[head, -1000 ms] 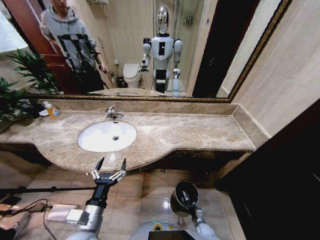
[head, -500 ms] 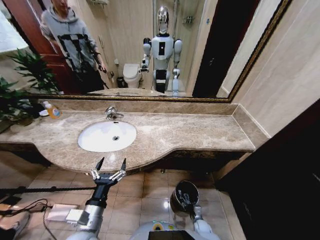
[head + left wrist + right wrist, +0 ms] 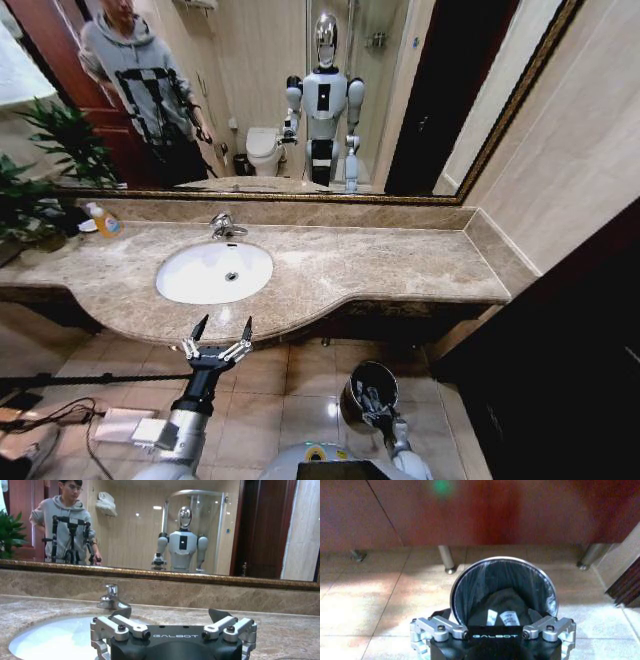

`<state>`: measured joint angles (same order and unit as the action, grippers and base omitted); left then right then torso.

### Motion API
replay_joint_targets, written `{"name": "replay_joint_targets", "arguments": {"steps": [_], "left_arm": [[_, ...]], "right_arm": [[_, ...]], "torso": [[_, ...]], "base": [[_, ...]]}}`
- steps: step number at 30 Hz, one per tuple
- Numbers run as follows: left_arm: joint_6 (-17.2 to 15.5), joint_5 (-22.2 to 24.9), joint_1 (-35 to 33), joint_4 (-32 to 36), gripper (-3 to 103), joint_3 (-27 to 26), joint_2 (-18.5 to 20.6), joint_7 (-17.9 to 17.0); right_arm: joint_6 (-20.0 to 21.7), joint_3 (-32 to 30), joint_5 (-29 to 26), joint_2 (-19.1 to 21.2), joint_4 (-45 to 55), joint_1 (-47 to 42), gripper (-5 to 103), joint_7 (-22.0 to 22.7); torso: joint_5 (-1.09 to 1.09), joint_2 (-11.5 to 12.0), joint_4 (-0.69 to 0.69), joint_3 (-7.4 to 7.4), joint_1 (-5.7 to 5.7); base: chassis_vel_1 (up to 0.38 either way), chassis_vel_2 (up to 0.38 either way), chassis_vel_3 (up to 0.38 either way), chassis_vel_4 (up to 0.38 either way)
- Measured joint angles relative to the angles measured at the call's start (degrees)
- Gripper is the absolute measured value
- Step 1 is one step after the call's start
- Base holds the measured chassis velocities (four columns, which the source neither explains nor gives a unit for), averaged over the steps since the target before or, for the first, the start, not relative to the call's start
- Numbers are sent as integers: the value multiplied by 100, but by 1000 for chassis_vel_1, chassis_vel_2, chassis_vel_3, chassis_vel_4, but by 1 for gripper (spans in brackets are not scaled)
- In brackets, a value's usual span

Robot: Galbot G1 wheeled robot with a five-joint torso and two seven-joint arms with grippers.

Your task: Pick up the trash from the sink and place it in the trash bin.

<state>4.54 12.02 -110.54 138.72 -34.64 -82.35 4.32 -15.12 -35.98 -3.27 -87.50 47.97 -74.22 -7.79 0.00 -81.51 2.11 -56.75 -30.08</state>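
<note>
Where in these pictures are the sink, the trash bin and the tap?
sink (image 3: 190,285), head view, bare white bowl wall.
trash bin (image 3: 470,570), right wrist view, upper rim.
tap (image 3: 111,599), left wrist view, chrome body.

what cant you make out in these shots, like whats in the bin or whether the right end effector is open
- Right end effector: in the right wrist view the fingers on its own black housing are spread wide, so it is open.
- Small round black trash bin: small white bits lie inside, partly hidden by the housing; what they are is unclear.
- White oval sink: in the left wrist view the open left end effector and the lower edge cut off its near half.
</note>
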Motion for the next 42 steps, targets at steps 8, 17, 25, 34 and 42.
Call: {"name": "replay_joint_targets", "arguments": {"steps": [8,17,25,34,42], "left_arm": [[0,0,0,0,100,0,0,0],[0,0,0,0,100,0,0,0],[0,0,0,0,100,0,0,0],[0,0,0,0,100,0,0,0],[0,0,0,0,100,0,0,0]], "right_arm": [[-123,-88,212,-99,1494,-710,100,483],[62,-179,-222,-136,3937,-1584,100,554],[640,-317,-706,-88,6011,-2061,100,543],[1441,-308,-866,35,7772,-2214,100,517],[1908,-245,-874,193,8629,-2067,100,502]], "torso": [[-1,0,0,0,0],[0,0,0,0,0],[-2,0,0,0,0],[-1,0,0,0,0],[0,0,0,0,-1]], "base": [[0,0,0,0],[0,0,0,0],[0,0,0,0],[0,0,0,0],[0,0,0,0]]}}
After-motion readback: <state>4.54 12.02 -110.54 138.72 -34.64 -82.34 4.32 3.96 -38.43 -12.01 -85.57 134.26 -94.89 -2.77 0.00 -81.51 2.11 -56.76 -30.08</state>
